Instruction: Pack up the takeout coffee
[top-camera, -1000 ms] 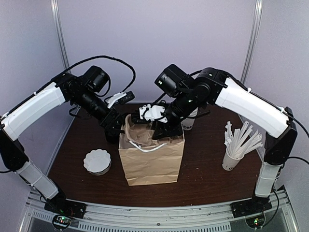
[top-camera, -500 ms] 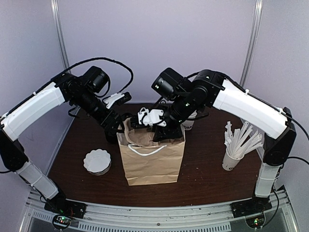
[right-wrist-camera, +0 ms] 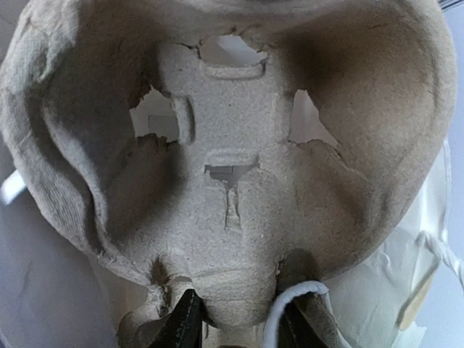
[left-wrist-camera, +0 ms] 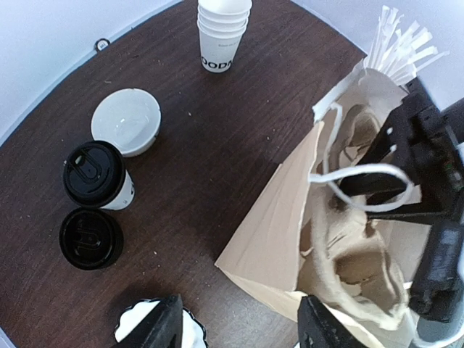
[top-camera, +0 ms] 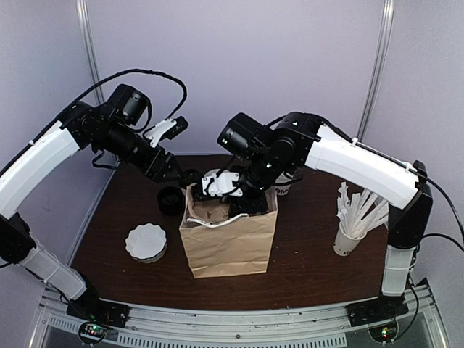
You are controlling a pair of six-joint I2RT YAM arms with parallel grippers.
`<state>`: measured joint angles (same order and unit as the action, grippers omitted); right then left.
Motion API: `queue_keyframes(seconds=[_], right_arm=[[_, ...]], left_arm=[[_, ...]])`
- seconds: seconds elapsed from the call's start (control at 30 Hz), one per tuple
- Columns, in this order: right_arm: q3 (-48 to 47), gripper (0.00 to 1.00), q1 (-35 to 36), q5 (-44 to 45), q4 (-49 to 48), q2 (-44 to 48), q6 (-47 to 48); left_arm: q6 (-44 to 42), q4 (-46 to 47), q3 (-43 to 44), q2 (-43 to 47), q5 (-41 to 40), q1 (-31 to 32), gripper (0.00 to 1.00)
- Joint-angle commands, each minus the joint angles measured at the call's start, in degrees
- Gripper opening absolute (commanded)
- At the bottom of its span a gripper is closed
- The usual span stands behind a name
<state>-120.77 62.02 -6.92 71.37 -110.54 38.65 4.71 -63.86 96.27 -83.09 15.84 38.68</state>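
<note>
The takeout coffee [left-wrist-camera: 98,175], a white cup with a black lid, stands on the table behind the bag, beside a loose black lid [left-wrist-camera: 90,238]. The brown paper bag [top-camera: 225,243] stands open in the middle and also shows in the left wrist view [left-wrist-camera: 279,232]. My right gripper [top-camera: 241,203] reaches into the bag's mouth. In its wrist view the gripper [right-wrist-camera: 235,326] is shut on the edge of a grey pulp cup carrier [right-wrist-camera: 232,181], with the bag's white handle [right-wrist-camera: 290,297] looped by one finger. My left gripper [left-wrist-camera: 239,322] is open and empty, high above the table left of the bag [top-camera: 176,175].
A nested stack of white cups [left-wrist-camera: 223,32] and a white lid [left-wrist-camera: 127,119] stand behind the bag. A cup of paper-wrapped sticks [top-camera: 355,217] is at the right. A fluted white dish [top-camera: 146,243] lies left of the bag.
My left arm has lifted and drawn back to the left, away from the bag's rim. My right gripper has shifted slightly left and lower into the bag with the carrier.
</note>
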Motion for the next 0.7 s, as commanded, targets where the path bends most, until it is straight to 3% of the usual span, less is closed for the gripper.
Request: queue_keyframes(seconds=[0.0, 0.43, 0.67], right_arm=[[-2.49, 0.30, 0.30, 3.82, 1.53, -3.41, -2.71], [0.25, 0.31, 0.65, 8.53, 2.52, -5.30, -4.37], [-0.16, 0.32, 1.00, 7.09, 7.88, -11.12, -5.69]], left_arm=[[0.78, 4.60, 0.44, 2.86, -0.57, -0.09, 0.58], [-0.15, 7.34, -0.79, 3.79, -3.74, -1.02, 0.59], [-0.30, 8.56, -1.27, 2.78, -3.10, -1.54, 0.59]])
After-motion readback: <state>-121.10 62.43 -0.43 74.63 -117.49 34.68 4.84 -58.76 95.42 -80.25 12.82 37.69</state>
